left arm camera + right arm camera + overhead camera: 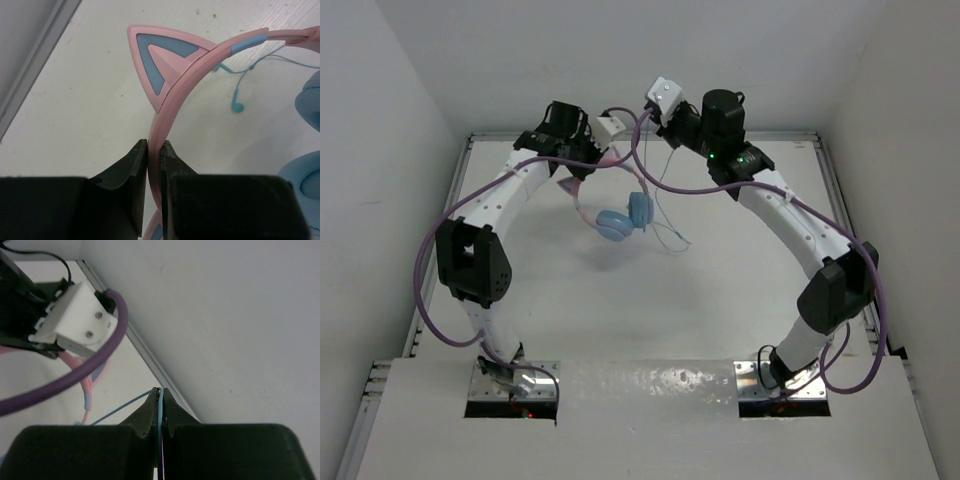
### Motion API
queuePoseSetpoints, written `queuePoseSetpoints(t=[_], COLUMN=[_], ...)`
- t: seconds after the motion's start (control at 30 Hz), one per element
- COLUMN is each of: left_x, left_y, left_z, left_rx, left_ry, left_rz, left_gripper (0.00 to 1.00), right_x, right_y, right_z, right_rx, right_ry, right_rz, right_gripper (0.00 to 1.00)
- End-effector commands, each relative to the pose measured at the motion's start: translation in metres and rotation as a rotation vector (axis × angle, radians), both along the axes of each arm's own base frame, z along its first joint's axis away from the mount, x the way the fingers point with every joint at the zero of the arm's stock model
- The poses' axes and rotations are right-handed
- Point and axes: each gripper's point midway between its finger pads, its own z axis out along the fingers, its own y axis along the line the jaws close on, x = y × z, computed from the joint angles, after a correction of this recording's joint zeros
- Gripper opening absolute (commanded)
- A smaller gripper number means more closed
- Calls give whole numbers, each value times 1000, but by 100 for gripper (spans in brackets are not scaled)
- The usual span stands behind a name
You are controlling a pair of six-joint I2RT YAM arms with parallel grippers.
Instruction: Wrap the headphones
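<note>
Left claw (154, 150) clamped on pink headband (200, 62). Headphones (620, 220) hang just below it, seemingly off table (720, 300). Right claw (159, 392) pinched shut on thin cord (122, 407). Risks we see:
- cord slipping from pinch
- cord snagging purple cable (121, 322) up-left of right claw
- wall (225, 315) crowding its right

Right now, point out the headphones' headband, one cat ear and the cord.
headband (158, 131), left wrist view, pink strip below the ear
cat ear (160, 62), left wrist view, its middle
cord (160, 420), right wrist view, the pinched stretch
</note>
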Motion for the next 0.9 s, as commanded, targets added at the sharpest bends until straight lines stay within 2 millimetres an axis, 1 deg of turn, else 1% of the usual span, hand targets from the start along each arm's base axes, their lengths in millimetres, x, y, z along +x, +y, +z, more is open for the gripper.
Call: queuePoseSetpoints(t=[0.0,0.07,0.1,0.13,0.17,0.2,0.23,0.3,0.33,0.37,0.4,0.47,0.53,0.6,0.63,0.7,0.8,0.87], left_x=[-16,-20,-26,-30,-33,-40,-46,-56,-60,-64,-67,-71,-77,-79,-80,-83,-88,-90], left_y=[-28,-34,-37,-41,-45,-50,-56,-60,-64,-65,-70,-75,-84,-88,-89,-89,-90,-92], left_z=[58,59,58,58,63,63,67,77,80,83,89,90,96,106,109,111,118,125], left_rx=[-134,-139,-134,-139,-135,-137,-159,-177,-192,-199,-208,-210,-234,-266,-276,-278,-291,-313], left_ry=[-71,-63,-50,-37,-48,-31,-23,-17,-12,-4,-12,-6,-1,-4,-2,7,7,8], left_rz=[-60,-83,-100,-125,-158,-186,-224,-271,-297,-308,-327,-342,-359,-366,-363,-366,-380,-382], left_gripper=[0,0,0,0,0,0,0,0,0,0,0,0,0,0,0,0,0,0], right_x=[-8,4,16,20,25,30,38,47,51,54,56,57,56,56,56,55,61,63], right_y=[1,-16,-26,-30,-34,-38,-43,-51,-49,-46,-45,-33,-26,-27,-30,-38,-48,-49], right_z=[55,46,36,32,25,20,9,4,-3,-1,-3,-6,-11,-16,-27,-32,-45,-51], right_rx=[121,118,119,113,102,85,72,73,76,98,104,117,149,178,184,206,255,291], right_ry=[-123,-111,-87,-78,-71,-68,-54,-39,-19,-8,3,19,49,62,65,82,140,168], right_rz=[1,-44,-76,-89,-103,-116,-136,-159,-151,-143,-132,-73,-46,-57,-65,-86,-117,-122], right_gripper=[0,0,0,0,0,0,0,0,0,0,0,0,0,0,0,0,0,0])
